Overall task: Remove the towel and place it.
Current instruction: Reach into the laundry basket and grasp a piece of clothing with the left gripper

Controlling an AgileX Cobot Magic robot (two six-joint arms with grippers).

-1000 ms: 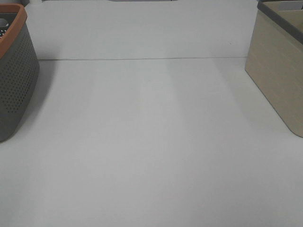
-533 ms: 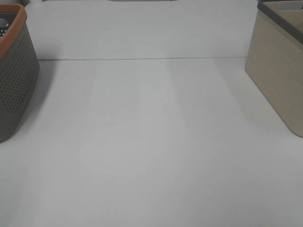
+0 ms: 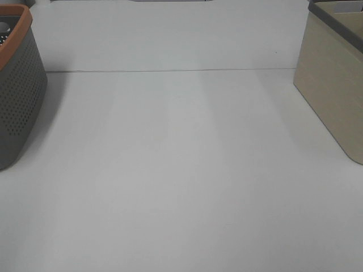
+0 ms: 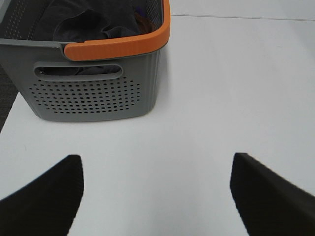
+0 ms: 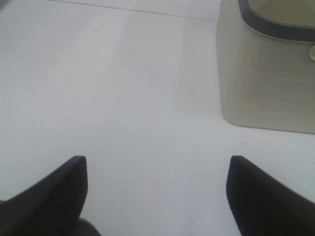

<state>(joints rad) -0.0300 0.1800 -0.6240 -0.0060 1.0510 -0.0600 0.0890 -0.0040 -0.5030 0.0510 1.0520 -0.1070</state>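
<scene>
A dark grey towel [image 4: 93, 22] lies bunched inside a grey perforated basket with an orange rim [image 4: 118, 46]; the basket also shows at the left edge of the exterior high view [image 3: 17, 85]. My left gripper [image 4: 157, 196] is open and empty, well short of the basket over the bare table. My right gripper [image 5: 157, 196] is open and empty, short of a beige bin with a dark rim [image 5: 266, 73], which stands at the right of the exterior high view [image 3: 332, 85]. Neither arm shows in the exterior high view.
The white table [image 3: 181, 170] spreads between basket and bin, with a thin seam line [image 3: 170, 71] across its far part. Something purple and orange [image 4: 142, 17] lies in the basket beside the towel.
</scene>
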